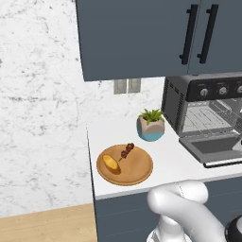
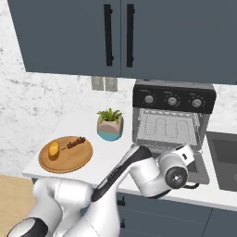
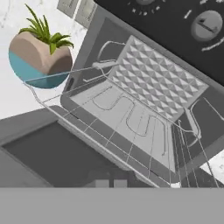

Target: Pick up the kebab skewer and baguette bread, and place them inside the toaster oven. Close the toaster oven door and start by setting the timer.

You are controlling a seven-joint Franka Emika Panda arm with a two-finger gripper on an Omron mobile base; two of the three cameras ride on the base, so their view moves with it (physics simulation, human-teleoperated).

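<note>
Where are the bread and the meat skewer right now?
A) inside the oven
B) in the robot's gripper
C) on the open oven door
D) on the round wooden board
D: the bread and the meat skewer lie side by side on the round wooden board, left of the potted plant; the oven stands open with a bare rack.
</note>
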